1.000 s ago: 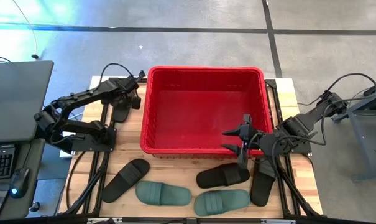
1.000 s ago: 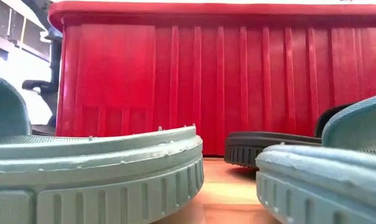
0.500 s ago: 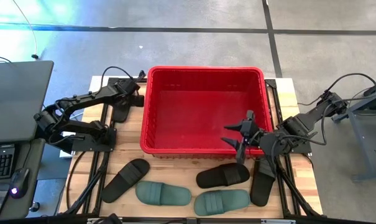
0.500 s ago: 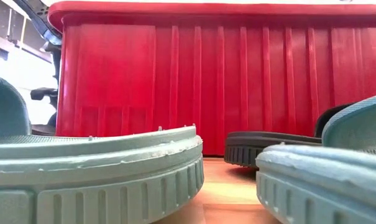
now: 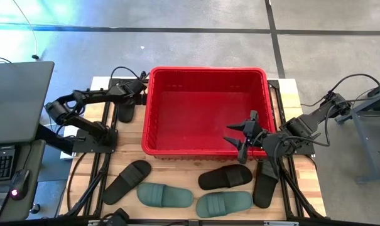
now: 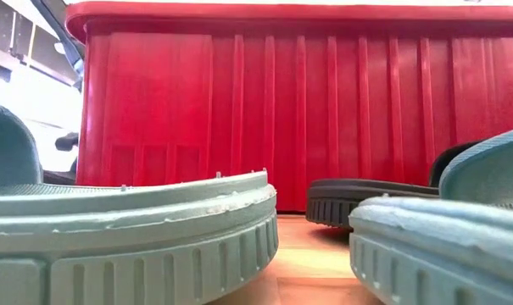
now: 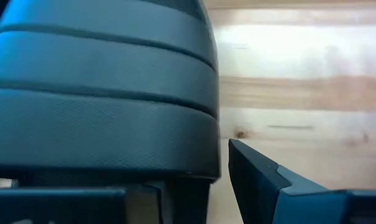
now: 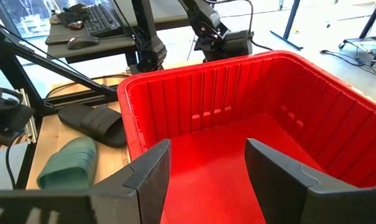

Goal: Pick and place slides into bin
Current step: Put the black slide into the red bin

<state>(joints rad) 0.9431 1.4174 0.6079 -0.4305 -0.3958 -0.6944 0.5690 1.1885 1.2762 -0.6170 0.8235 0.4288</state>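
The big red bin [image 5: 206,112] sits in the middle of the wooden bench [image 5: 177,168], and it looks empty inside.

Five slides lie on the bench below the bin in the high view. A black slide [image 5: 126,181] is at the lower left. Two green slides [image 5: 165,194] [image 5: 223,203] lie side by side at the bottom. Another black slide [image 5: 225,177] is just under the bin's lower wall, and one more black slide [image 5: 266,182] lies at the lower right. A sixth black slide [image 5: 125,110] is at the upper left, just beside the bin's left wall.

The left pincer [image 5: 136,93] is down at that sixth slide. In its own wrist view the ribbed black strap [image 7: 100,93] fills most of the frame, with one finger [image 7: 262,180] beside it on the wood. I cannot tell if it is clamped on the slide.

The right pincer [image 5: 243,133] hangs over the lower right corner of the bin with its fingers [image 8: 144,174] apart and nothing between them.

The slides look light, soft and bendy, like rubber, so they will not break if dropped. The flat sole would likely flop. The wide strap looks like the best place to grab, since it stands up off the sole.
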